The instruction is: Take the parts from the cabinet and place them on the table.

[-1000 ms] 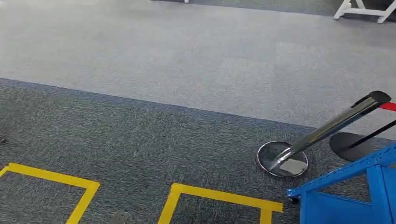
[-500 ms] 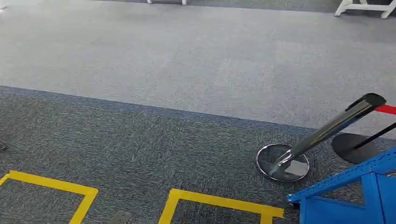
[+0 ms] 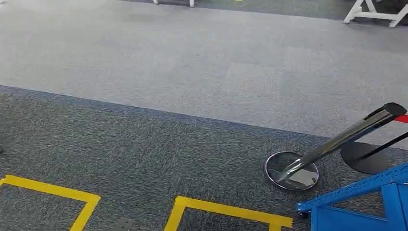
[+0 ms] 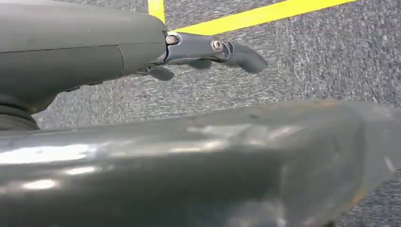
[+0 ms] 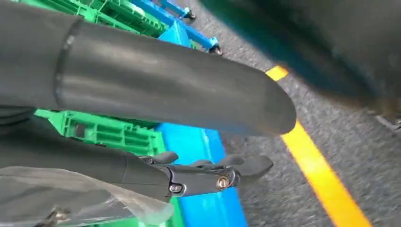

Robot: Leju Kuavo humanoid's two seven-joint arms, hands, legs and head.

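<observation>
Across the head view lies carpet (image 3: 144, 144), dark grey near the robot and pale grey farther off; at the lower right corner stands a blue rack (image 3: 356, 192) on casters, cut off by the frame. Just beside it a chrome post (image 3: 337, 142) leans on its round mirrored base (image 3: 291, 171), with a red belt (image 3: 401, 118) at its top and a flat black base (image 3: 365, 156) behind; white legs (image 3: 373, 12) stand far off at the top right. Yellow tape (image 3: 226, 207) marks two open boxes on the dark carpet, and a small grey plate (image 3: 123, 224) lies between them.

Seen from the right wrist, the rack carries green crates (image 5: 108, 132), which the head view leaves out of frame. The right hand (image 5: 156, 90) hangs beside them, its fingers (image 5: 246, 165) stretched over blue metal and a tape line. A crumpled clear bag (image 5: 94, 201) lies close against the hand's underside; I cannot tell whether the hand grips it, or what is inside it.

Seen from the left wrist, the left hand (image 4: 142, 52) hangs over dark carpet and a tape corner; its fingers (image 4: 236, 52) are straight and apart and it holds nothing.
</observation>
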